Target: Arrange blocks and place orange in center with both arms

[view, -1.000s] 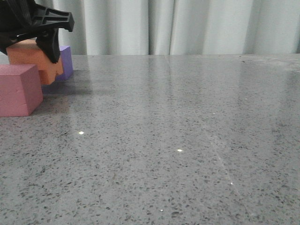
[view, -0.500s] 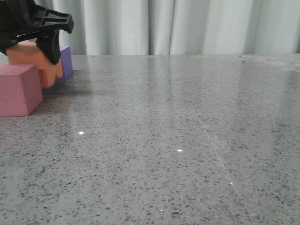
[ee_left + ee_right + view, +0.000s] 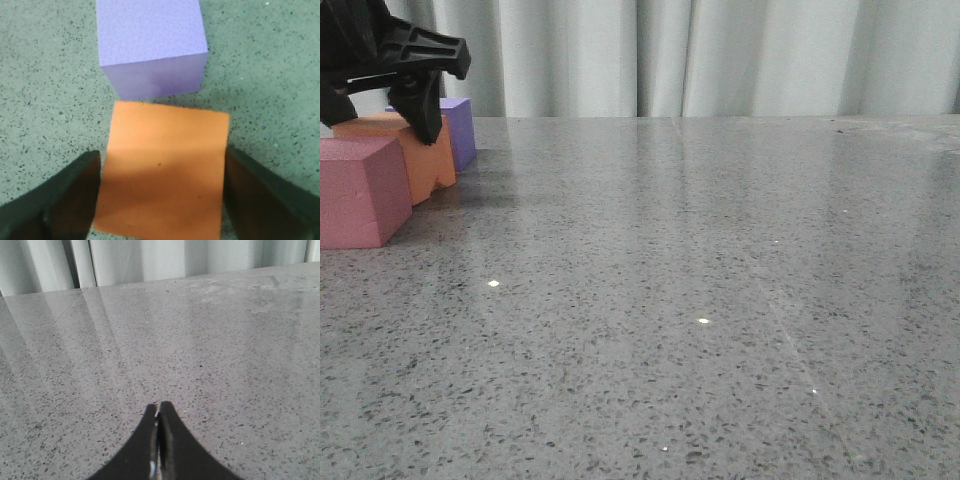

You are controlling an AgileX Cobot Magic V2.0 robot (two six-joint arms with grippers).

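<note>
**Fingers straddling the orange cube at the far left of the bench**

Fingers (image 3: 60, 200) of the left gripper (image 3: 160, 195) are standing on both sides of the orange cube (image 3: 165, 175), one at each flank, with the cube lying directly between them. Whether they are pressing it or only flanking it, the pictures are not showing clearly. In the front view the orange cube (image 3: 415, 155) is sitting on the bench (image 3: 700, 300), and the left gripper (image 3: 380, 90) is hanging over its top. The purple cube (image 3: 150, 45) is lying just beyond the orange one, very close to it. The pinkish-red cube (image 3: 360, 190) is standing just in front, nearer to the camera. All three are crowding the left edge, well apart from the center of the bench, which lies to the right of them.

The right gripper (image 3: 158, 440) is pointing over bare stone with its fingers pressed together and holding nothing, so the left arm is clearly the nearer one.

Compared with one second ago, the orange cube is sitting lower and level, and the gripper is standing a little higher above it.
</note>
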